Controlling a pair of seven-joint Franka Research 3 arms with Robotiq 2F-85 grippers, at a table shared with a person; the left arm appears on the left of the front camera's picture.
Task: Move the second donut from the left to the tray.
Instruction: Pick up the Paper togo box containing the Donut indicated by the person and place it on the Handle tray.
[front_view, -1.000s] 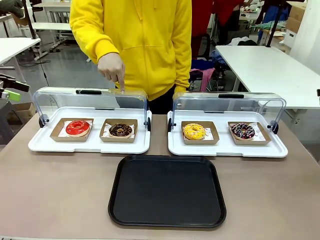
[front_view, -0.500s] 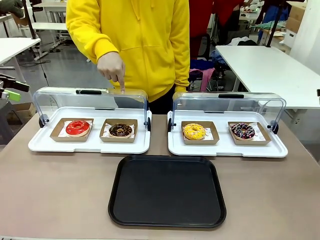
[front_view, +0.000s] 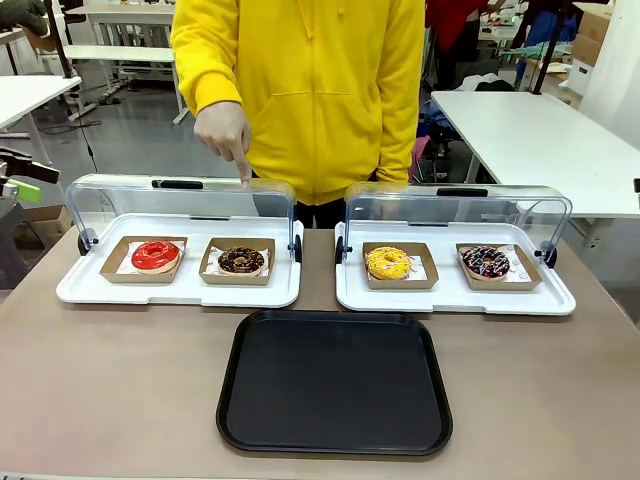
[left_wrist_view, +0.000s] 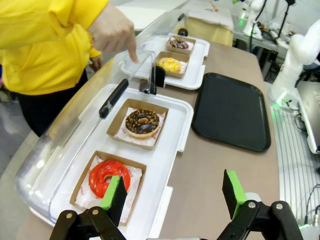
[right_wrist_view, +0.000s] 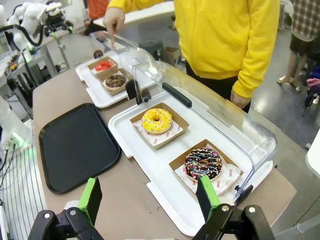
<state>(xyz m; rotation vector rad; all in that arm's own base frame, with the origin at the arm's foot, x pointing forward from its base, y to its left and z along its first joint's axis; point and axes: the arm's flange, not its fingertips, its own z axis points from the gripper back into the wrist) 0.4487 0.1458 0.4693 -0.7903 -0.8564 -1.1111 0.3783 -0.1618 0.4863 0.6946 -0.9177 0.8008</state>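
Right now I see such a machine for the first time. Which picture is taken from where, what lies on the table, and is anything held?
The machine is two robot arms. The wide picture is from a fixed camera between them, facing a person in yellow. The other two come from cameras on each wrist: the left fingers and right fingers, black with green pads, stand open and hold nothing. On the table lie a black tray and two white trays with raised clear lids, holding four donuts. The person's hand points down toward the chocolate donut, second from the left.
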